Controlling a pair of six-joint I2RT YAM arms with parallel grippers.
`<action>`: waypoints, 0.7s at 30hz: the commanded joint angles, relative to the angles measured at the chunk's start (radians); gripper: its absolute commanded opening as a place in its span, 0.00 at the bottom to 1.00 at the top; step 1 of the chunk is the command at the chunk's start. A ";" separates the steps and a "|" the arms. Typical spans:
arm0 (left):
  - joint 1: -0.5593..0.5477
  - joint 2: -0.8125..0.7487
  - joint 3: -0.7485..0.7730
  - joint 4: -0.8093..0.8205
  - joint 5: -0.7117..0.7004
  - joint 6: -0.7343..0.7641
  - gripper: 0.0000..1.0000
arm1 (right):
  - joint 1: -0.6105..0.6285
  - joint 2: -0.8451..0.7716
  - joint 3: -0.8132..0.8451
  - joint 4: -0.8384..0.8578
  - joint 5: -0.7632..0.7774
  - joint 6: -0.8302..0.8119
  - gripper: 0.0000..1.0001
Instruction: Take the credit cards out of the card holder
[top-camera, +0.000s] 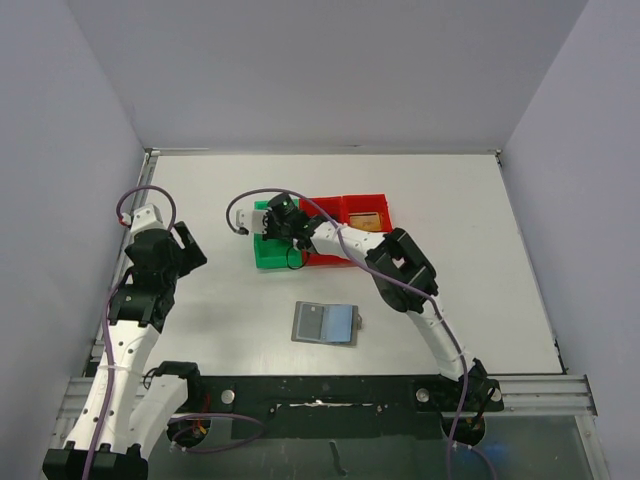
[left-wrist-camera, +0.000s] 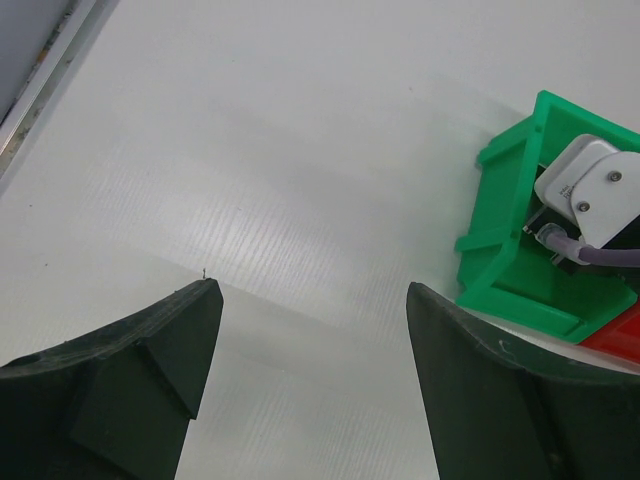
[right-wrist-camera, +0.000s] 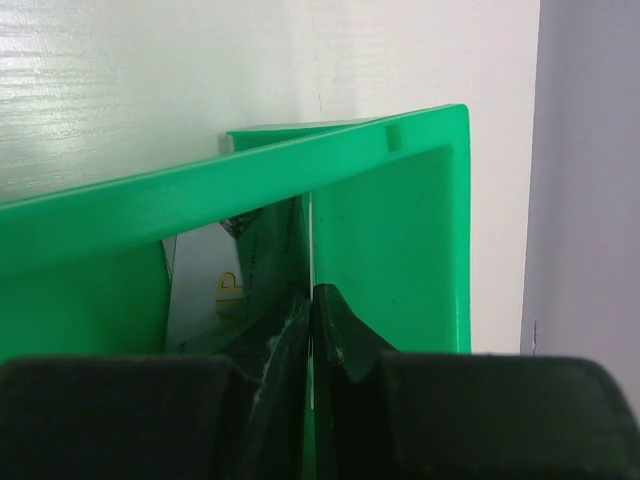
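The card holder lies open and flat on the table, dark grey with bluish pockets. My right gripper reaches down into the green bin. In the right wrist view it is shut on a thin dark credit card, seen almost edge-on and standing upright inside the green bin. A second, silvery card with yellow letters lies in the bin to its left. My left gripper hangs open over bare table, left of the bin; nothing is between its fingers.
Two red bins adjoin the green one on its right; one holds a brownish flat item. The left wrist view shows the green bin and the right arm's white wrist part. A metal rail runs along the table's left edge.
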 joint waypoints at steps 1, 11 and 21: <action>0.008 -0.014 0.004 0.052 -0.011 -0.006 0.75 | 0.011 0.000 0.039 0.010 0.048 -0.026 0.06; 0.009 -0.015 0.003 0.054 -0.010 -0.006 0.75 | 0.021 -0.015 0.028 0.021 0.049 -0.021 0.14; 0.012 -0.012 0.001 0.057 -0.002 -0.003 0.75 | 0.026 -0.098 0.019 0.000 -0.024 0.075 0.34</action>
